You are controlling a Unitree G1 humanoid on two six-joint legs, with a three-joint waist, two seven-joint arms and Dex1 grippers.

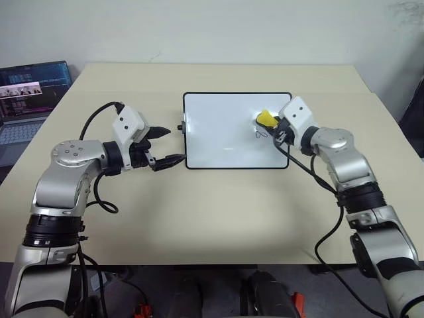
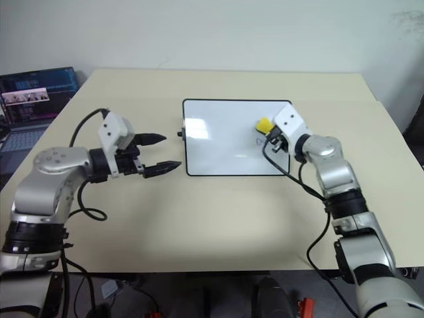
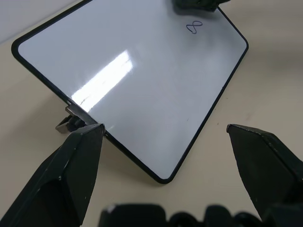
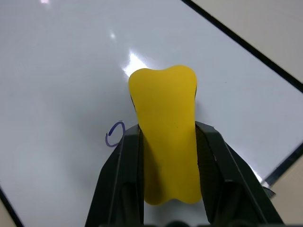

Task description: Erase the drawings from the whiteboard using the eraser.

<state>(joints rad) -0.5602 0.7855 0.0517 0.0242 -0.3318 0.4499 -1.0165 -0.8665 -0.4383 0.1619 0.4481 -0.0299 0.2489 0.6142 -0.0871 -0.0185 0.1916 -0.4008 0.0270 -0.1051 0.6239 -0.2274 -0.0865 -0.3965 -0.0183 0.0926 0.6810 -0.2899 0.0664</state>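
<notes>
Whiteboard: the rectangular glossy white whiteboard (image 1: pixel 225 132) with a thin black frame and rounded corners lies flat on the beige tabletop (image 1: pixel 218 218), past the middle and toward the far edge, with a small black knob at its left short side.

Drawings: a small blue loop (image 1: pixel 260 134) shaped like a figure eight sits near the board's right edge; the rest of the white surface looks bare.

Eraser: the small bright yellow block eraser (image 4: pixel 165 156) is over the right part of the board, just beyond the loop, squeezed at its sides so that it bulges at the ends.

Right gripper: the right gripper (image 4: pixel 166 142) has its two black fingers pressed in on the eraser, one on each side, above the board's right part. Whether the eraser touches the surface cannot be told.

Left gripper: the left gripper (image 1: pixel 164 146) hangs over the tabletop just beside the board's left edge, its black fingers spread wide apart and holding nothing.

Laptop: an open dark laptop (image 1: pixel 26 99) with a lit screen stands beyond the table's left edge.
</notes>
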